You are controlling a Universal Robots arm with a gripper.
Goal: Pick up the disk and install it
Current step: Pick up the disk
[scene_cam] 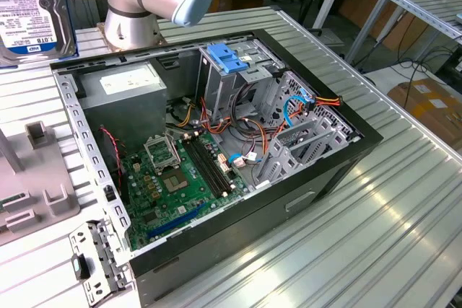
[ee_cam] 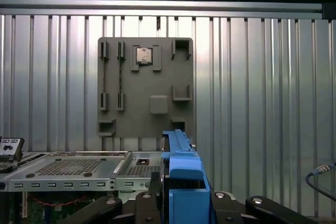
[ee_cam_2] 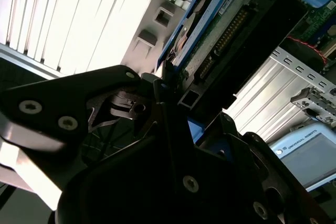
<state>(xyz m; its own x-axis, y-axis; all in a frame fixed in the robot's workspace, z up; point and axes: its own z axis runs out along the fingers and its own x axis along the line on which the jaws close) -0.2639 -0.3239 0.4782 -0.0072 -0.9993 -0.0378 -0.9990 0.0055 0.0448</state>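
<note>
1. Exterior view: I see the disk (scene_cam: 32, 9) held high at the exterior view's upper left, apart from the open case (scene_cam: 328, 171). Its white label carries a blue band.
2. In the second wrist view, the gripper (ee_cam_2: 168, 85) is clamped on the disk's blue frame.
3. A white sticker marks the grey supply box (scene_cam: 126, 84) in the case.
4. My desk (scene_cam: 375, 221) is ribbed aluminium, and a grey fixture plate (ee_cam: 144, 87) lies on it. A cardboard box (scene_cam: 433, 106) sits on the floor beyond.

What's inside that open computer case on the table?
A green motherboard, a grey power supply box, a light-blue bracket atop the drive cage, and coloured cables. Whatever lies beneath the cage and cables is covered. The gripper holds the disk outside.
</note>
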